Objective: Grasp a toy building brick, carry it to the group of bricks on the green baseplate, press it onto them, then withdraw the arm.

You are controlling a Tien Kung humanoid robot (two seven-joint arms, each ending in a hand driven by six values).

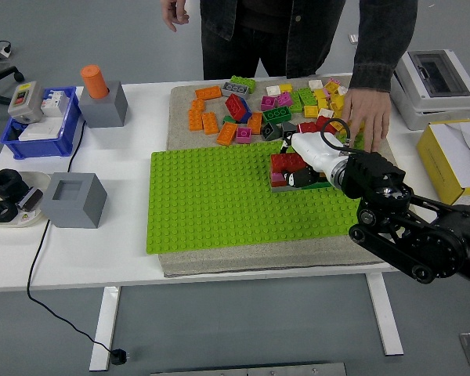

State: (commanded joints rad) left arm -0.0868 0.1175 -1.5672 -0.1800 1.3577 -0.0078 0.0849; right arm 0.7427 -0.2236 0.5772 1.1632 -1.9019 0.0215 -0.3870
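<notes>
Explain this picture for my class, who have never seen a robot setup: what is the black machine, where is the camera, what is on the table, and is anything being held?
The camera sits high on the robot, looking down over a white table. The black jointed thing at the right is the robot's right arm, ending in a white right hand. That hand rests on a small stack of bricks on the green baseplate; whether it grips one is hidden. Loose coloured bricks lie behind. A person stands across the table, one hand on the yellow bricks. At the left are grey blocks and a blue bin.
</notes>
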